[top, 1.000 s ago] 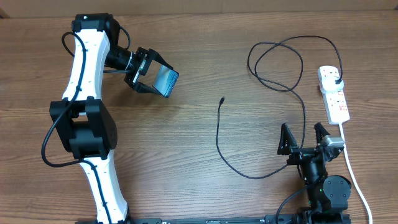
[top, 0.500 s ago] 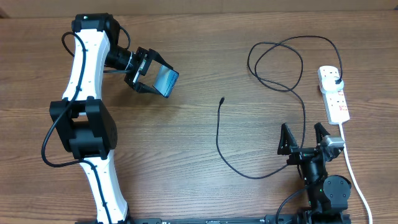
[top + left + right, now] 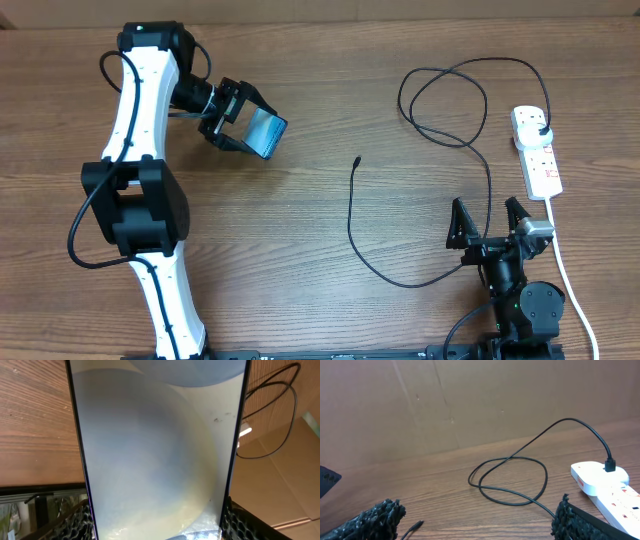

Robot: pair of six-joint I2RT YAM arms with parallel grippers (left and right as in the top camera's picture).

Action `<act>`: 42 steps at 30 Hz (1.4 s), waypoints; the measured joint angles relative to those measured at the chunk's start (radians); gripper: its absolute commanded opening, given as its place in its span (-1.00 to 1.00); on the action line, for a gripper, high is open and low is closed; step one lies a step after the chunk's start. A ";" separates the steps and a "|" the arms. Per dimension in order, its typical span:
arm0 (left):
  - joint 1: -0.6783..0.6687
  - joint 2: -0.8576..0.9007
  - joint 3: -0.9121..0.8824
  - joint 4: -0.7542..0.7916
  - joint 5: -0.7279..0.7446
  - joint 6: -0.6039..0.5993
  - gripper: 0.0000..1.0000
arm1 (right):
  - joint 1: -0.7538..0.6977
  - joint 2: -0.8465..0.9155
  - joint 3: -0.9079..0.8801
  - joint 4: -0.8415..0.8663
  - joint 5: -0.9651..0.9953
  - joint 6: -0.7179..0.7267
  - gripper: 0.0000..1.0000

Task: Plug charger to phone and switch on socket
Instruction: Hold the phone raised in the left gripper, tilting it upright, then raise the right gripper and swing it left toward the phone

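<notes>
— So, what has the left claw (image 3: 243,128) got?
— It's clamped on the phone (image 3: 267,133), far left of the socket (image 3: 541,160), screen filling its wrist view.
— And the charger (image 3: 350,215)?
— Its tip lies on the table (image 3: 300,270) left of the socket; its plug sits in the socket's far end.
— The right claw (image 3: 489,222)?
— Spread wide, empty, just left of the socket's near end.

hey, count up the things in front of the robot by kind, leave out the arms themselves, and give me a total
phone: 1
charger cable: 1
power strip: 1
total: 3
</notes>
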 measured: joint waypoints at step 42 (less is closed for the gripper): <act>-0.046 0.000 0.000 0.108 -0.562 -0.114 -0.92 | 0.000 0.024 0.034 0.066 -0.128 0.096 1.00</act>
